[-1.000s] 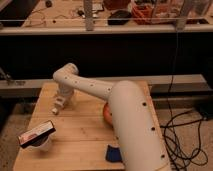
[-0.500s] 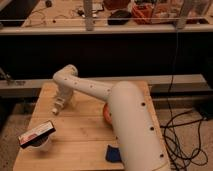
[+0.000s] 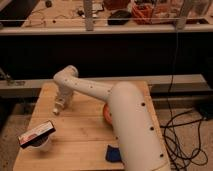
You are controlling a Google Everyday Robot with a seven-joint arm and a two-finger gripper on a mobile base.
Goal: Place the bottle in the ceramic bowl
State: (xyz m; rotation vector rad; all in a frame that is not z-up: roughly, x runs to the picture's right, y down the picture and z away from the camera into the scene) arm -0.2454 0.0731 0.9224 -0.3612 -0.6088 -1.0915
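My white arm reaches from the lower right across the wooden table [image 3: 85, 135] to its far left part. The gripper [image 3: 59, 106] hangs there, pointing down, close to the tabletop. A small pale shape at its lower end may be the bottle, but I cannot tell it apart from the gripper. Only an orange sliver of the ceramic bowl [image 3: 106, 113] shows at the table's middle right. The arm's thick link hides the rest of the bowl.
A white cup [image 3: 38, 141] with a dark flat object lying across its top stands at the front left. A blue sponge [image 3: 112, 154] lies near the front edge beside the arm. Black cables trail on the floor at right. A dark shelf unit stands behind the table.
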